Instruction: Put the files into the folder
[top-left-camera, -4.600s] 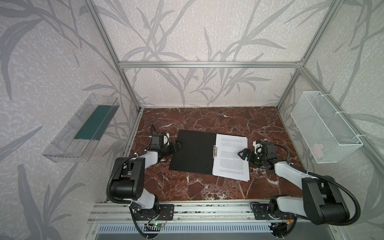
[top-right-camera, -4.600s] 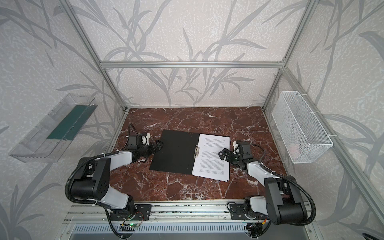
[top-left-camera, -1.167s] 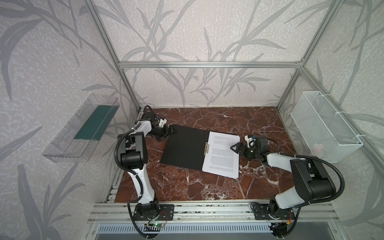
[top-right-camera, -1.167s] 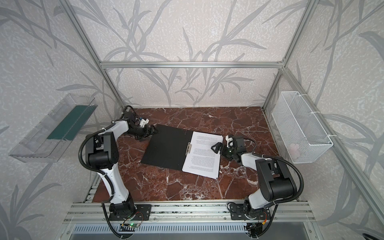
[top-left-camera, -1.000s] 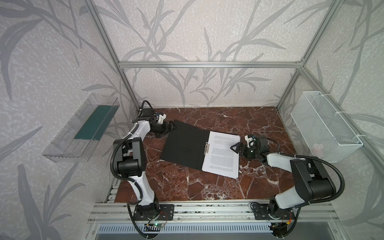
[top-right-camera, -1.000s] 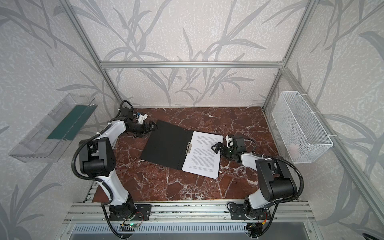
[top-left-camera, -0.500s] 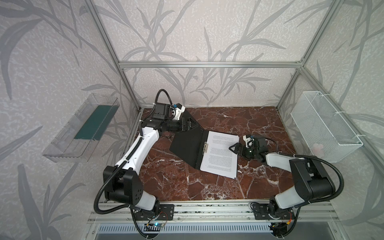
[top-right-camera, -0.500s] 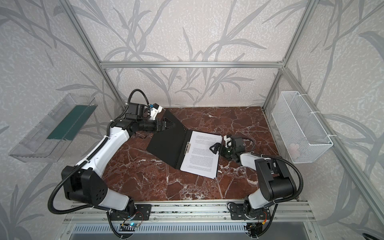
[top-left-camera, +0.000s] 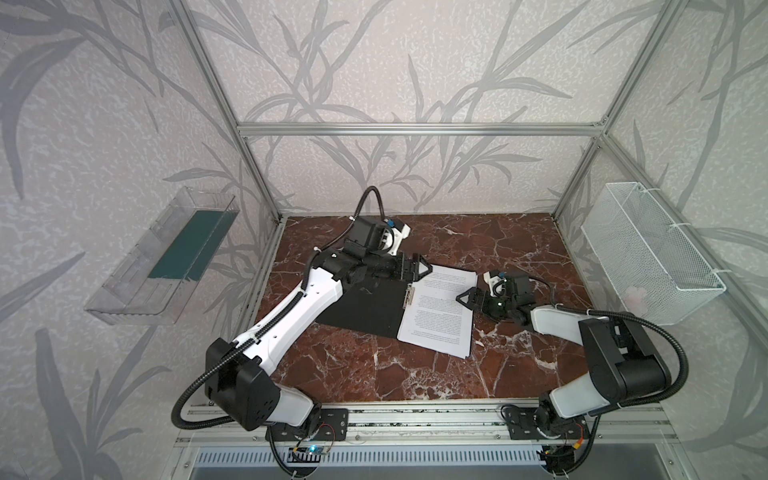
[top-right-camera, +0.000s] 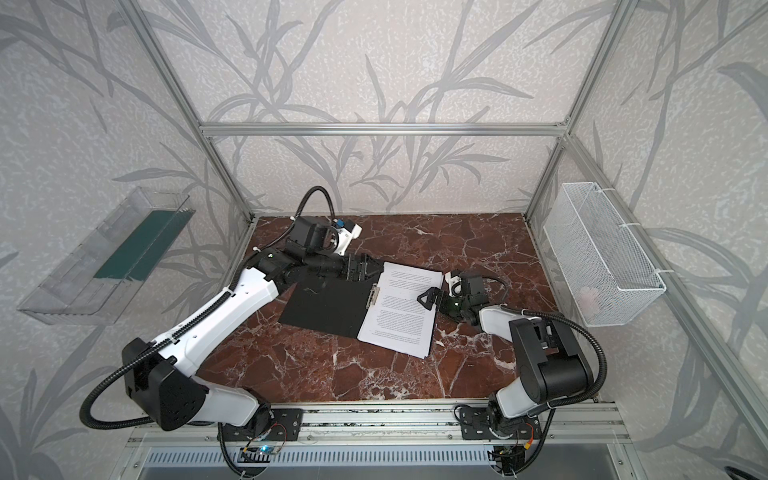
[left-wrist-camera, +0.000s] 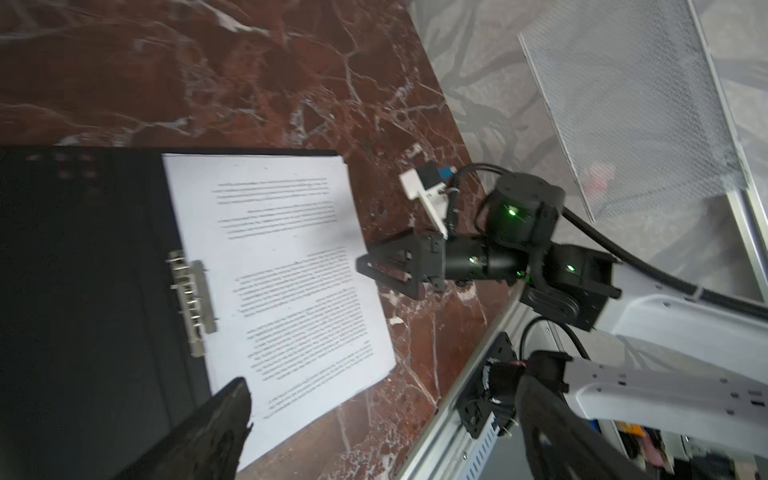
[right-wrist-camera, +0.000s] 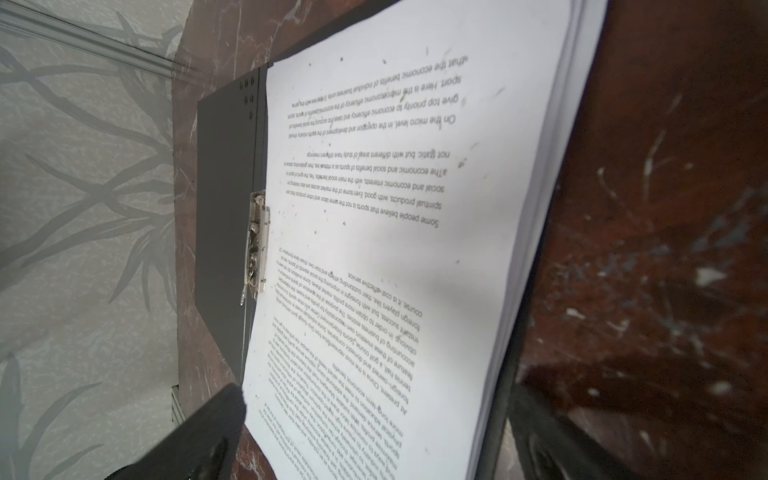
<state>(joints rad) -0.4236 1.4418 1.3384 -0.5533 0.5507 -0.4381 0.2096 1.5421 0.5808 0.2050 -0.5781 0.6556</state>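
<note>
The folder (top-left-camera: 365, 305) lies open on the marble table, black inside up, with its metal clip (left-wrist-camera: 193, 301) at the spine. The files (top-left-camera: 440, 309), a stack of printed white sheets, rest on its right half (top-right-camera: 401, 309). My left gripper (top-left-camera: 420, 268) hovers open over the folder's far edge near the spine, with nothing between its fingers (left-wrist-camera: 220, 432). My right gripper (top-left-camera: 466, 297) is open at the stack's right edge. In the right wrist view that edge (right-wrist-camera: 536, 249) runs between its spread fingers (right-wrist-camera: 208, 436). The left arm hides part of the left cover.
A clear plastic tray (top-left-camera: 166, 257) with a green base hangs on the left wall. A white wire mesh basket (top-left-camera: 648, 257) hangs on the right wall. Aluminium frame posts and a front rail (top-left-camera: 415, 419) bound the table.
The left arm swung from the table's left side towards the middle, lifting the left cover. Its gripper has stayed open and the cover has dropped back flat. The right gripper has barely moved.
</note>
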